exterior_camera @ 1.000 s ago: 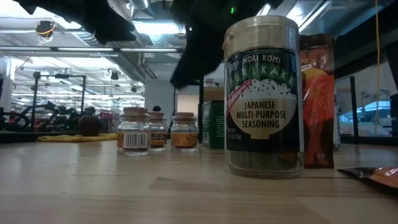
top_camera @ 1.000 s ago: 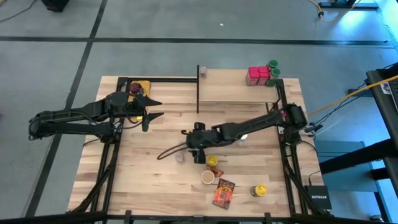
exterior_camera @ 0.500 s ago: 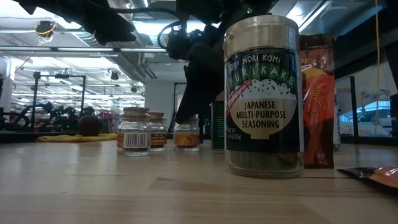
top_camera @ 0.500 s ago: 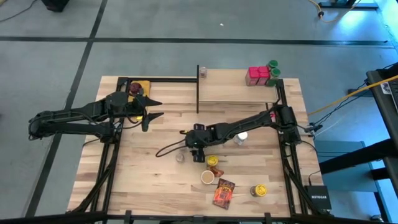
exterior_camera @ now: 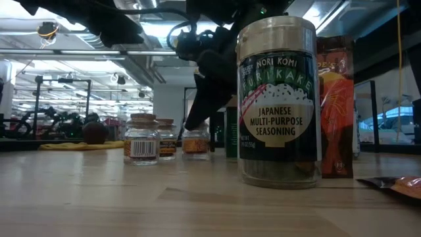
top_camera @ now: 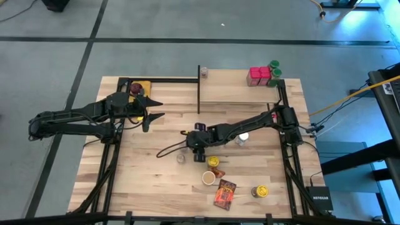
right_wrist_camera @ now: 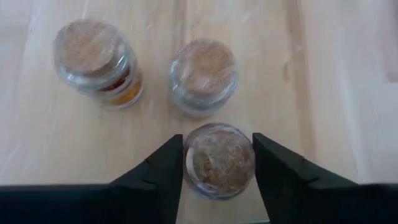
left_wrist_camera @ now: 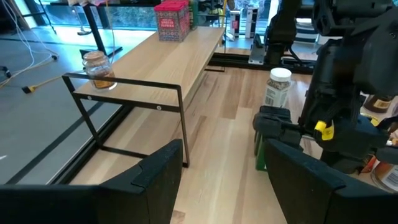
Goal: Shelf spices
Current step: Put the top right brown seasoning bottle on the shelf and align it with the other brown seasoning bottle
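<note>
Where spread wider a second back, right gripper point(right_wrist_camera: 217, 163) now clamped on cork-lidded jar point(right_wrist_camera: 219, 158), mid-table, after moving down; label hidden. Left gripper point(top_camera: 154, 108) open, near shelf point(top_camera: 234, 85).

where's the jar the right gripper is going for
In the right wrist view, the cork-lidded jar sits between the right gripper fingers, beside two similar jars, mid-table just left of the yellow-lidded jar.

Two dark arms point(top_camera: 75, 119), looping black cable point(top_camera: 170, 150)
</note>
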`<move>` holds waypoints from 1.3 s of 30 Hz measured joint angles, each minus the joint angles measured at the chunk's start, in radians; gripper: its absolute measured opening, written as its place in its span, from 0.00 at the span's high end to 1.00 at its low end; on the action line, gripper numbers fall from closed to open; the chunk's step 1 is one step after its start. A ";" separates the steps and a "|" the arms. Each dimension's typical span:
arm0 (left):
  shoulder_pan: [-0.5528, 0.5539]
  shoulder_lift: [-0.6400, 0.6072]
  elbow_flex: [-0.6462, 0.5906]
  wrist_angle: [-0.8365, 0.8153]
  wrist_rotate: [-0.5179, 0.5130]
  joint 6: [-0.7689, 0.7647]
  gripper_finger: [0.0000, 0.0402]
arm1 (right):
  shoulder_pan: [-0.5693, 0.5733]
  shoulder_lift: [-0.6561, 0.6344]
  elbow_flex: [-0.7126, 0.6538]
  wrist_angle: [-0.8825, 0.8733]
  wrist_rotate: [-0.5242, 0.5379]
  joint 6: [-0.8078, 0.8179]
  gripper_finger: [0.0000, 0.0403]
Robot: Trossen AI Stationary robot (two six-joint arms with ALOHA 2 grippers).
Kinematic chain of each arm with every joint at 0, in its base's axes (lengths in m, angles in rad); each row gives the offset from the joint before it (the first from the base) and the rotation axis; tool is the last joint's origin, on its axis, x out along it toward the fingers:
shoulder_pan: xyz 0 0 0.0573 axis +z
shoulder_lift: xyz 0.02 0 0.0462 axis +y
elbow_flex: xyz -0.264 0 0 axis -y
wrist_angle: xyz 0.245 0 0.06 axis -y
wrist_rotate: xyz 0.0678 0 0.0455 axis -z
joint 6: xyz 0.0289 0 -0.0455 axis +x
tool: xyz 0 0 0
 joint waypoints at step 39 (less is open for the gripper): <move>0.000 0.000 0.000 -0.002 0.000 -0.008 0.45 | -0.388 -0.459 0.000 -0.112 0.258 0.060 0.63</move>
